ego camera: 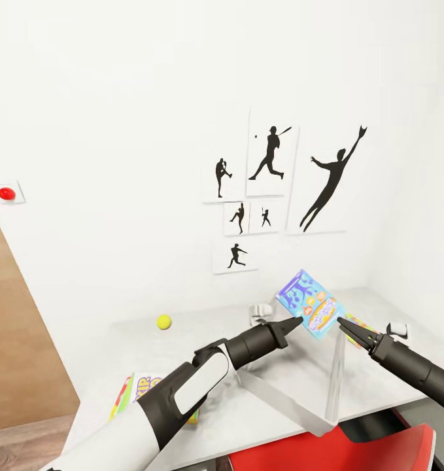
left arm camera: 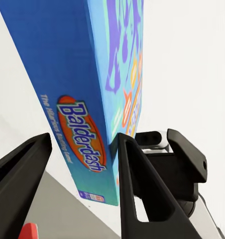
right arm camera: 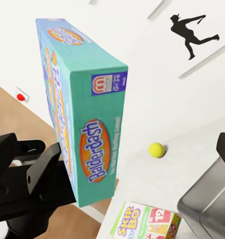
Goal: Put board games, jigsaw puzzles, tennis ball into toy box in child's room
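A blue board game (ego camera: 308, 302), lettered Balderdash (left arm camera: 82, 134), hangs tilted above the pale grey toy box (ego camera: 280, 399). My left gripper (ego camera: 299, 322) is shut on its lower edge, one finger (left arm camera: 137, 179) on each side. My right gripper (ego camera: 341, 322) stands open just beside the box, not clamping it. The tennis ball (ego camera: 163, 321) rests on the table (ego camera: 202, 333) near the wall. A yellow-green-red board game, Skip-Bo (ego camera: 131, 392), lies flat at the table's left front. Behind the right gripper shows a thin multicoloured flat edge (ego camera: 361, 322), a jigsaw puzzle by its look.
Black baseball-player prints (ego camera: 271, 157) hang on the white wall, which also carries a red round button (ego camera: 6, 193). A wooden panel (ego camera: 16, 340) stands at the left. A red chair (ego camera: 352, 451) sits under the table's front edge. Small white objects (ego camera: 261, 313) stand on the table.
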Robot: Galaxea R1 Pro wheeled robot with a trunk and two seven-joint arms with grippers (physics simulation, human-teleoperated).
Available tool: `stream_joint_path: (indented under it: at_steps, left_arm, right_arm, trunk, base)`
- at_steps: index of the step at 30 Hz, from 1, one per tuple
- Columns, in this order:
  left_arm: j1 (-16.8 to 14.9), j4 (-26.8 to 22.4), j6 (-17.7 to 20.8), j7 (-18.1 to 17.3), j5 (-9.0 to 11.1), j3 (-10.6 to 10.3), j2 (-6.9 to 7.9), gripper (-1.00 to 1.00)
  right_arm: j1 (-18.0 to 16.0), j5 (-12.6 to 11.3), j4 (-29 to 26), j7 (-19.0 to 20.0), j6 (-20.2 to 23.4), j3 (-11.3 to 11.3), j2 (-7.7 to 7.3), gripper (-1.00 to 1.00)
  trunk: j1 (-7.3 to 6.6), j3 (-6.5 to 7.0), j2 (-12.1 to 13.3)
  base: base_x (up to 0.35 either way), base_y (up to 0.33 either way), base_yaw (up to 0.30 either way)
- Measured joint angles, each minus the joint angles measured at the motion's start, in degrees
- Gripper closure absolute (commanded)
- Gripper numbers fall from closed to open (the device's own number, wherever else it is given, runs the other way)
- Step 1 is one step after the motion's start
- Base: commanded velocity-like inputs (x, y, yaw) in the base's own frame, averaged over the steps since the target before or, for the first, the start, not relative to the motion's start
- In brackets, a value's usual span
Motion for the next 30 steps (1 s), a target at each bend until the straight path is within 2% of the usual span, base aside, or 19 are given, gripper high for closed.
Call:
stream_joint_path:
  at_steps: [11, 30]
  left_arm:
    - [0.1, -0.1, 0.1, -1.9, 1.0, -0.1, 0.01, 1.0]
    - [0.1, 0.0, 0.1, -2.1, 1.2, -0.1, -0.13, 1.0]
  right_arm:
    - [-0.1, -0.1, 0.0, 0.1, 0.0, 0.0, 0.19, -1.0]
    - [-0.4, -0.1, 0.0, 0.1, 0.0, 0.2, 0.38, -1.0]
  trunk:
    - [0.0, 0.0, 0.0]
    - [0.0, 0.0, 0.0]
  base:
    - [0.0, 0.0, 0.0]
    - [0.0, 0.0, 0.0]
